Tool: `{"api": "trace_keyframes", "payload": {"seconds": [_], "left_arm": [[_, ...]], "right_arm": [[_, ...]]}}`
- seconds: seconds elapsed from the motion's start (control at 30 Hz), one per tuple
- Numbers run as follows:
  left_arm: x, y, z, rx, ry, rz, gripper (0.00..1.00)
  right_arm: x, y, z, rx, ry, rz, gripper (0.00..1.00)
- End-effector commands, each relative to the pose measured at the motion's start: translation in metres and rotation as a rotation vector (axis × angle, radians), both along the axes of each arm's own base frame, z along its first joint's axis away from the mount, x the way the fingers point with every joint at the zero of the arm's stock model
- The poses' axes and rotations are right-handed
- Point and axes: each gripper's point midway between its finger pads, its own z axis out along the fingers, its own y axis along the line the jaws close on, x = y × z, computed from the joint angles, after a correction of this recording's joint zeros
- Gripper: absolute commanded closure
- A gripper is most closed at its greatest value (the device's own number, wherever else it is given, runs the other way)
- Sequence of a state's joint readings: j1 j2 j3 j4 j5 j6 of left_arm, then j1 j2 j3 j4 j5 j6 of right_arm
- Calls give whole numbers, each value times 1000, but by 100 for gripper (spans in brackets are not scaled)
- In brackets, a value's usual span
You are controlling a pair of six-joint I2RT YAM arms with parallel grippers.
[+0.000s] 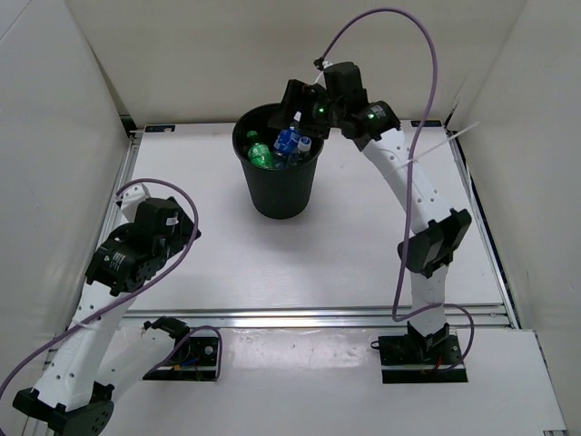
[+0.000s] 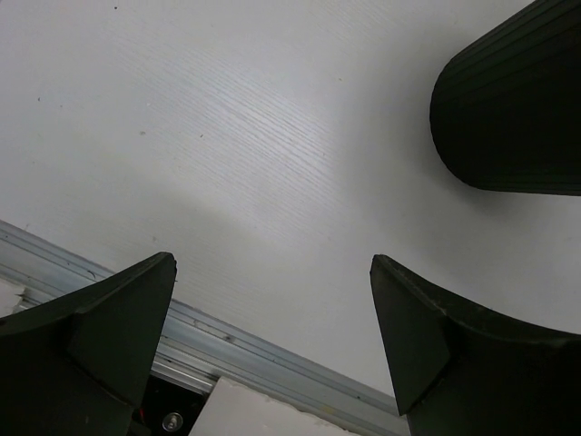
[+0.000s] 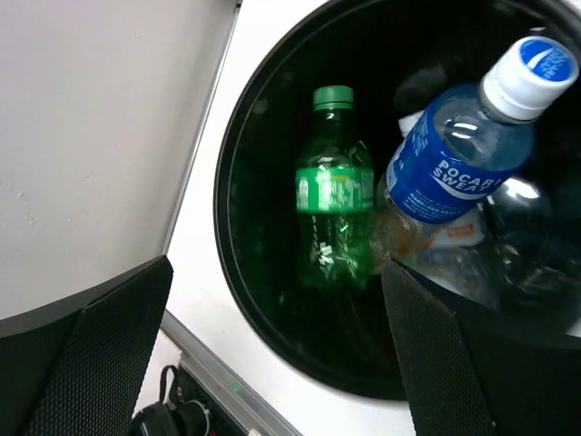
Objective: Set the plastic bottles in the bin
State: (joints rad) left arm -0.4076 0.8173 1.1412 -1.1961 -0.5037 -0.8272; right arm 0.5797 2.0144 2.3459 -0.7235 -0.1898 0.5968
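While the right gripper hung over the mouth of the bin, its fingers were spread wide with nothing between them. That height above the rim made sense for a drop, since anything let go there would land inside rather than on the rim.

Contents, right wrist view:
- The green bottle lay along the inner wall, cap pointing away from the camera.
- The blue-labelled bottle was tilted, white cap uppermost, resting on top of the heap. It lay just beyond the right-hand finger but was not pinched by it.
- The orange bottle was partly buried beneath the blue-labelled one, with only a patch of it showing.
- More clear plastic glinted in the shadow under them. I could not count pieces there.

The bin stood upright toward the far middle of the table.

The left gripper was also spread and held nothing. It was parked well above bare table near the front rail, with the bin's ribbed side at the upper right of its view and well apart from it. I judged it was kept there to stay out of the right arm's way.

I saw no bottle outside the bin in the overhead view, so the task looked at or near its end. The two bottles I could not make out were presumably in the dark heap.

Risk: the blue-labelled bottle sat high, so a finger lifting carelessly could catch it.
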Motion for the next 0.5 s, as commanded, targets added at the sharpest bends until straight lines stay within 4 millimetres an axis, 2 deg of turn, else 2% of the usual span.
{"api": "trace_keyframes", "payload": {"seconds": [0.0, 0.03, 0.07, 0.1, 0.13, 0.2, 0.27, 0.3, 0.4, 0.43, 0.47], "left_arm": [[6, -3, 4, -11, -28, -7, 1], [5, -2, 1, -7, -20, -7, 1], [7, -3, -1, -3, -10, -7, 1], [8, -4, 0, -7, -18, -7, 1], [8, -3, -3, -3, -8, -7, 1], [8, 1, -5, 10, -10, 20, 1], [7, 5, -13, 17, 0, 55, 1], [7, 12, -13, 40, -11, 78, 1], [8, 24, -11, 79, -55, 127, 1], [12, 33, -4, 113, -94, 173, 1], [12, 40, -2, 137, -114, 202, 1]], "right_arm": [[-18, -48, 71, 39, -139, -63, 0], [-12, -69, 67, 36, -97, -135, 0], [-15, -83, 45, 1, 2, -170, 0], [-11, -110, 37, -2, 67, -234, 0], [-13, -120, 22, -10, 145, -252, 0], [-32, -143, -23, -72, 335, -279, 0], [-45, -165, -43, -101, 403, -296, 0], [-59, -177, -60, -128, 447, -307, 0], [-68, -197, -70, -168, 391, -334, 0], [-80, -203, -69, -183, 360, -336, 0], [-80, -210, -66, -177, 340, -358, 0]]}}
